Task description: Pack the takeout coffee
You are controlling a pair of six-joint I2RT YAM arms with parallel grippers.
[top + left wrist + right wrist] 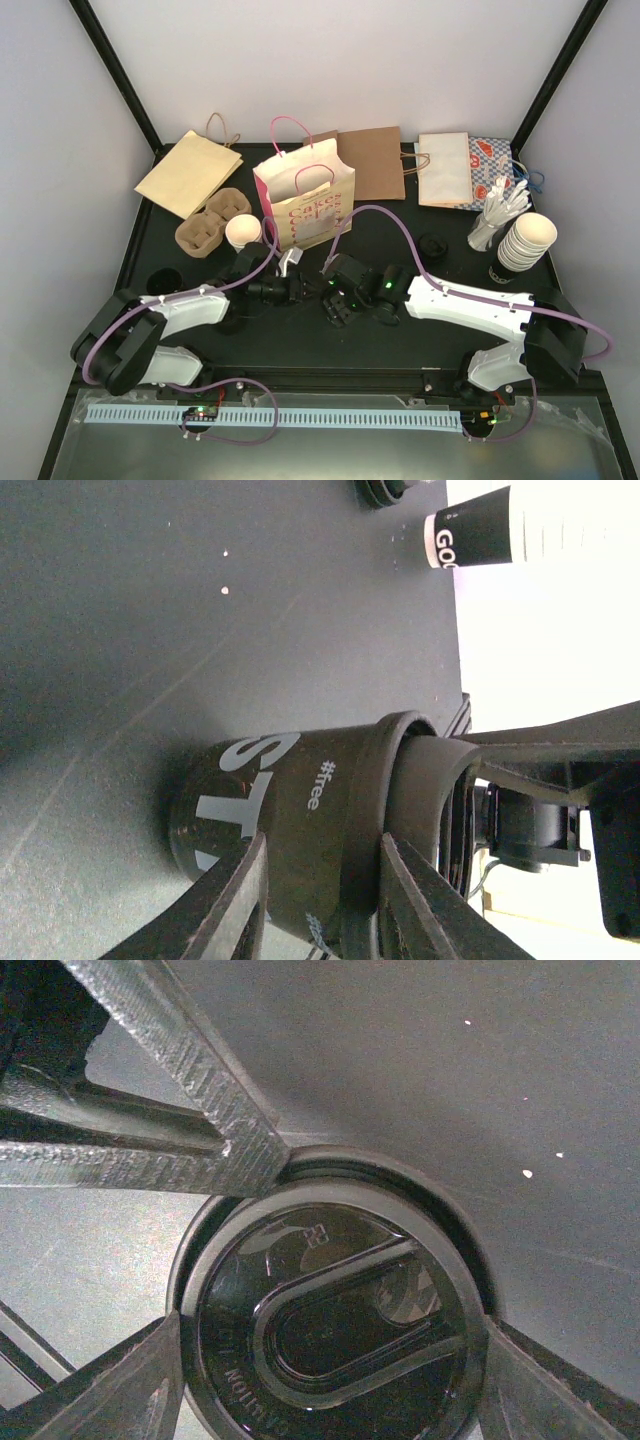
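Observation:
The takeout coffee is a dark-sided paper cup [290,820] with white print. It stands upright under a black lid [330,1320]. My right gripper [332,1325] comes down from above, its fingers touching the lid's rim on both sides. My left gripper [323,845] is turned so one finger sits above the other. Its fingertips [255,1155] rest against the cup's side and the lid's edge, with a gap between them. In the top view the two grippers meet at mid-table, left [300,290] and right [340,300], and the cup is lost among them.
An open pink-handled printed bag [305,200] stands just behind the grippers. Left of it are a cardboard cup carrier [205,225] and an open cream-inside cup [242,232]. Flat paper bags [372,160] lie at the back. A cup stack [525,240], stirrers [495,215] and a spare lid [433,245] are at the right.

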